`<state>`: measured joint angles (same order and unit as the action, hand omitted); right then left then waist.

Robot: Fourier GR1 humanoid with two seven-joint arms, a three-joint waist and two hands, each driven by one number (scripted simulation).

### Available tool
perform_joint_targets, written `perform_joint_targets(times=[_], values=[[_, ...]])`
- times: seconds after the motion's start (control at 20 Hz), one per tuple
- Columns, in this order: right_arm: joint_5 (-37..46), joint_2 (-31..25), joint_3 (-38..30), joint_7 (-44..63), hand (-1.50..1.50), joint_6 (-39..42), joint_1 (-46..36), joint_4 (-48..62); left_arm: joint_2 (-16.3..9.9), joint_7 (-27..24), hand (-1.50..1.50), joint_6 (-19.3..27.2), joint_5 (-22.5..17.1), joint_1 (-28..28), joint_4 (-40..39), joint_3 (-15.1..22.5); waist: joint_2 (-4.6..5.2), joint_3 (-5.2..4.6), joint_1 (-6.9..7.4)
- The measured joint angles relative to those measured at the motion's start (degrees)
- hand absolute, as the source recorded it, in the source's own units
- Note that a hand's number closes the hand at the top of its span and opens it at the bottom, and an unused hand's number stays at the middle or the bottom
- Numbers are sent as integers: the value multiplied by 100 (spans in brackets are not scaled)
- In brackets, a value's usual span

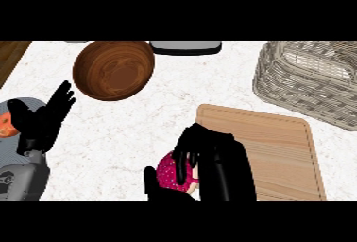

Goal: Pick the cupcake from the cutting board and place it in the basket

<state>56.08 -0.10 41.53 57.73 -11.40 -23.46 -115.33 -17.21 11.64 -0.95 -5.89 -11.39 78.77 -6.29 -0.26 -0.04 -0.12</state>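
Note:
The cupcake point(167, 173) shows a pink, dotted side at the left edge of the wooden cutting board point(279, 146). My right hand point(216, 165) is curled round it from above, thumb below left and fingers over its top, hiding most of it. The wicker basket point(307, 85) stands at the far right, beyond the board. My left hand point(43, 118) rests open at the left edge, fingers up, apart from everything.
A brown wooden bowl point(114, 70) sits at the back left. A grey and black object point(185, 47) lies at the back edge. An orange thing point(5, 124) on a grey plate point(26, 102) shows partly behind my left hand.

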Motion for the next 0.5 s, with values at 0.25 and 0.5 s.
perform_joint_targets(times=[0.25,0.5], values=[[-21,-12,-887,233,150,621,-828,-146,0,38,0,-33,30,9,45,-10,11,-1,15],[-124,-21,-1845,271,150,1016,-1737,178,-14,100,0,-80,-7,-38,87,-72,17,-1,28]])
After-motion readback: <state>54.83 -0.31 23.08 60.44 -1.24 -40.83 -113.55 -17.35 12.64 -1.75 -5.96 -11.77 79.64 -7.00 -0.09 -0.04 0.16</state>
